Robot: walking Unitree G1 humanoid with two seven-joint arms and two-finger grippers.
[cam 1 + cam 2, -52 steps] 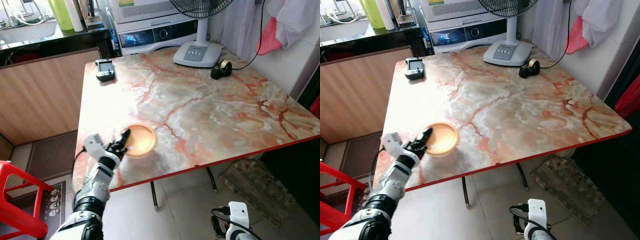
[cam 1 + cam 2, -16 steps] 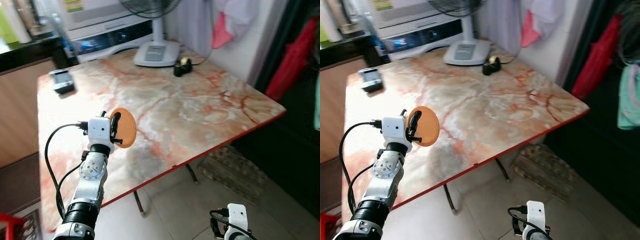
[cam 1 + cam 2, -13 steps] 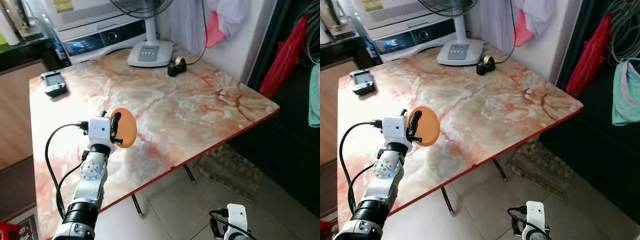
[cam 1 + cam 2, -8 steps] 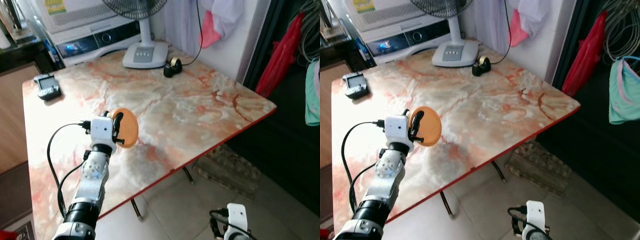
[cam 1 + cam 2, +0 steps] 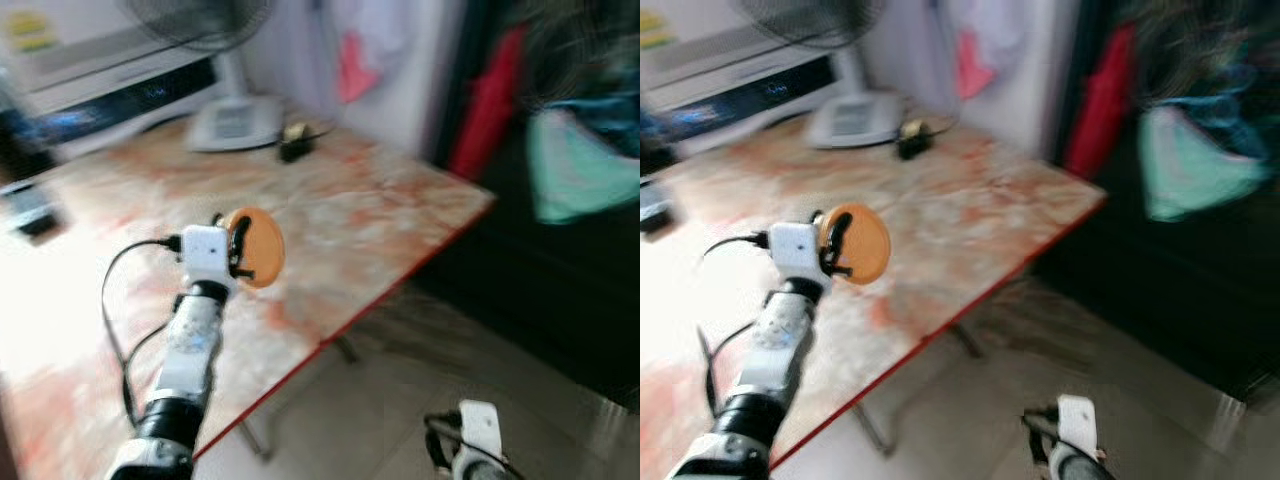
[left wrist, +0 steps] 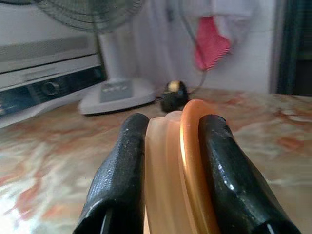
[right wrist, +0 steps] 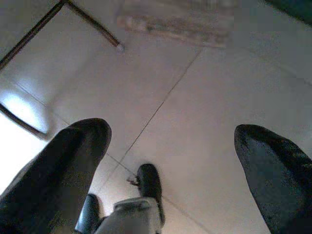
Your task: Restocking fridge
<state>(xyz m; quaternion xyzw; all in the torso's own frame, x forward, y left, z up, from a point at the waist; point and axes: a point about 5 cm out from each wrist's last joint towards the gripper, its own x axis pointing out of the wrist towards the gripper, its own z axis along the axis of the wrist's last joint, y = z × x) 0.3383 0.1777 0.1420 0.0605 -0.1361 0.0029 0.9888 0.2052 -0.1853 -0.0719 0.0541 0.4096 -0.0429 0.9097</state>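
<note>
Landmark: the marble-patterned table (image 5: 330,215) with a red edge. Head views are blurred; no brand, label or writing can be read anywhere.

The left gripper (image 5: 240,247) is raised above the table's near half, its two black fingers (image 6: 122,170) clamped across a shallow round tub with an orange lid, which is held on edge and clear of the tabletop. In the left wrist view the tub sits squeezed between both fingers.

At the table's far edge stand a white fan base (image 5: 235,122) and, just beside it, a small dark tape dispenser (image 5: 293,148). A white appliance (image 5: 110,85) stands behind the table.

Beyond the table's right side hang red (image 5: 485,100) and teal (image 5: 580,160) cloths.

The right gripper (image 7: 170,161) hangs low over the tiled floor (image 7: 195,112) beside the table, fingers wide apart, holding nothing.
</note>
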